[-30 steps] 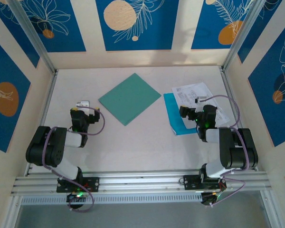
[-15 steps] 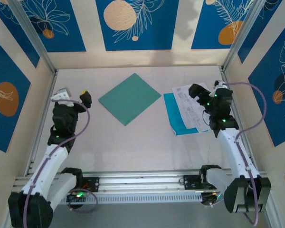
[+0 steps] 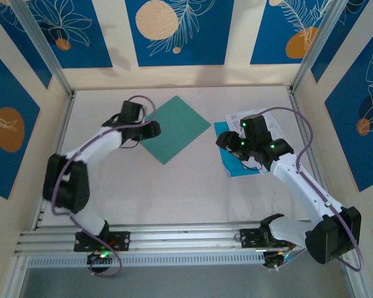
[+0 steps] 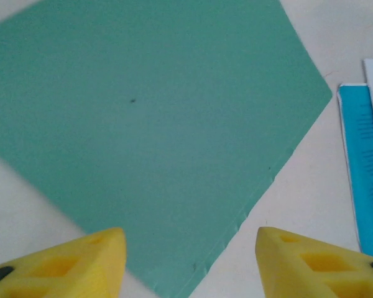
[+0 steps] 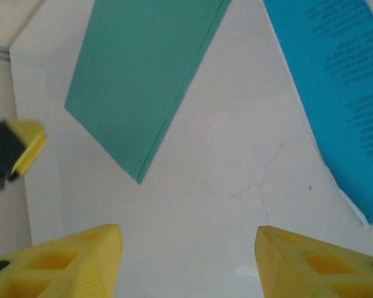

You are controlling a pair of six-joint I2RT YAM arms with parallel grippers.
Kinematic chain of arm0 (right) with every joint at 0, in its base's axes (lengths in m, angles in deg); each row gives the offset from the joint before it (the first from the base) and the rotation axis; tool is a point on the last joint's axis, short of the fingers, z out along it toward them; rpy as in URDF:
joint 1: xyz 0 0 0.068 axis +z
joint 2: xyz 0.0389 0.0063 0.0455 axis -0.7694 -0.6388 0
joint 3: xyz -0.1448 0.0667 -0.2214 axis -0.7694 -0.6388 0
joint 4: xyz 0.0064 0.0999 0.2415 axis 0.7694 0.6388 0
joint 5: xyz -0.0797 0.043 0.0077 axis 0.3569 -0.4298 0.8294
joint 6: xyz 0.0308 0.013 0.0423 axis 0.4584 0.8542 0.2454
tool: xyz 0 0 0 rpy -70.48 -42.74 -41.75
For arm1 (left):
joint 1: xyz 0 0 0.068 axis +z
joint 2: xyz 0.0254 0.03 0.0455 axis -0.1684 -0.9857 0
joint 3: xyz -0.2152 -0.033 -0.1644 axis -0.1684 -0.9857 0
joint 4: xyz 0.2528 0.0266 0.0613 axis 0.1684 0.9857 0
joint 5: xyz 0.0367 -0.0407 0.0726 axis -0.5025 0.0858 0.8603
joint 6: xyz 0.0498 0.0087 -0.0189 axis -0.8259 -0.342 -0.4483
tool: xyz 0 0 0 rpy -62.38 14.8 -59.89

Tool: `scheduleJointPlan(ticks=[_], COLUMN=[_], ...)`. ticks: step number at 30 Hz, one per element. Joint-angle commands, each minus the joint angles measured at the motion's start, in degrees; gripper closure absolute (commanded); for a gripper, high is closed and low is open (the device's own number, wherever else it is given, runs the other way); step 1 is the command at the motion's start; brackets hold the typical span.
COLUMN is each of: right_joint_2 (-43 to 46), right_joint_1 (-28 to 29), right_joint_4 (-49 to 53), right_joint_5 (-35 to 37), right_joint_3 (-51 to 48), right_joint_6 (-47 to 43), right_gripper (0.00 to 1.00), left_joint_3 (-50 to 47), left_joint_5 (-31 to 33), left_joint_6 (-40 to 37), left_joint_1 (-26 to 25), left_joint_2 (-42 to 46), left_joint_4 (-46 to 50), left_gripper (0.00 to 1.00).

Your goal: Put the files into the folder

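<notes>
Top view. The folder [image 3: 177, 127] lies flat on the table [image 3: 174, 192] at upper centre, apparently closed, though its opening edge is hard to make out. The files rest outside it at centre right: a sky-blue sheet [image 3: 233, 162] with white printed sheets [image 3: 234, 117] lying over its upper right part, apart from the folder. The left gripper [image 3: 152, 129] hovers over the folder's left corner. In the left wrist view its yellow fingers [image 4: 81, 261] stand apart with nothing between them. The right gripper [image 3: 222, 140] sits at the blue sheet's left edge, its fingers [image 5: 311, 261] likewise spread over bare table. No sheet is in the folder yet. Opening it and transferring every sheet remain to be done.
</notes>
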State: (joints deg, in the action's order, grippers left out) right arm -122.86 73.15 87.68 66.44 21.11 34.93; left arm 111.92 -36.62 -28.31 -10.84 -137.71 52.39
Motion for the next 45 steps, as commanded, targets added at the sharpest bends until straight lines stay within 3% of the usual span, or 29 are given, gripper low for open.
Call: scheduleJointPlan(ticks=[1,7,11,20,27,35,45], right_joint_2=[0.0,-0.3,-1.1,-1.9,-1.9,-3.7,-6.8], right_joint_1=[2.4,3.4,3.5,3.6,3.7,3.8,4.1], right_joint_4=[4.3,4.7,4.6,3.3,2.7,1.9,0.4], right_joint_5=[-1.5,-2.4,-2.7,-3.7,-3.6,-5.5,-8.0], right_joint_3=[1.3,1.2,1.0,-0.9,-2.9,-4.4,-6.4], right_joint_6=[2.1,2.6,2.6,3.5,4.2,3.8,3.3], right_gripper=[0.42,0.42,0.43,0.43,0.43,0.42,0.42], left_joint_3=[9.6,22.3,21.9,2.9,-13.5,-31.2,-35.4], left_joint_5=[3.8,7.6,8.3,9.0,11.0,16.2,27.6], left_joint_6=[-4.6,-5.3,-2.0,13.4,27.6,48.9,67.2], left_joint_1=[-1.7,-2.7,-2.8,-3.4,-7.0,-14.2,-29.1], left_joint_2=[-8.2,-22.6,-25.5,-19.3,-9.7,0.5,3.8], left_joint_4=[8.8,14.4,13.7,1.2,-8.9,-23.2,-25.9], left_gripper=[0.48,0.55,0.61,0.67,0.72,0.75,0.76])
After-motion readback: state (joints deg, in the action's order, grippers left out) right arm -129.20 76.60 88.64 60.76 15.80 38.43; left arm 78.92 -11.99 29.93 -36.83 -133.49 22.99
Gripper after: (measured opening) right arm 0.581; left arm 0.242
